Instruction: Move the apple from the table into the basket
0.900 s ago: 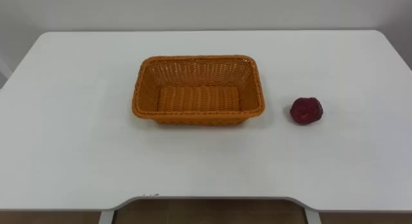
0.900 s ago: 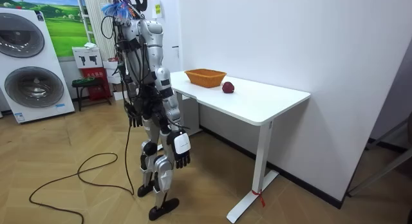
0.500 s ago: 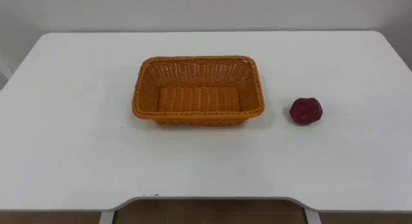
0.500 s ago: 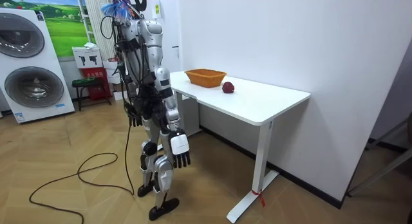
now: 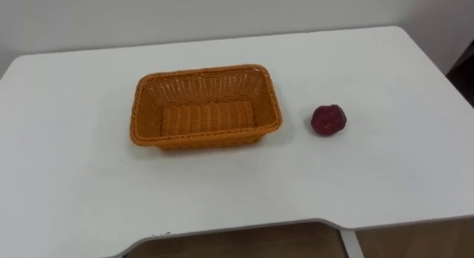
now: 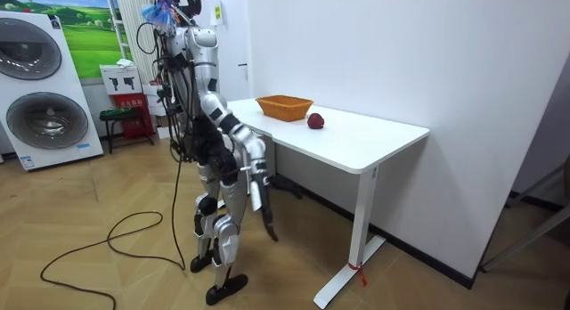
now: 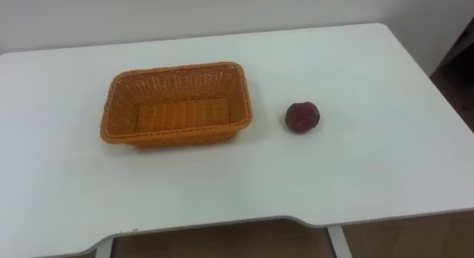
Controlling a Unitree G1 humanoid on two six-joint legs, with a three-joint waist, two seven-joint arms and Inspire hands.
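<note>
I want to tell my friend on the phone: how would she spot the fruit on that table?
Find the white table and the empty orange woven basket standing on it. To the basket's right, as the robot sees it, and not touching it, lies the apple. It is small, round and dark red, where the basket is broad and rectangular.

I am steering the robot in a mock home laundry corner, white laundry machine (image 6: 40, 87) with two round doors at the room view's left, green landscape poster (image 6: 89, 29) behind it, wood-plank floor (image 6: 89, 185), plain white wall (image 6: 383, 52), white desk (image 6: 365, 141) against that wall
</note>
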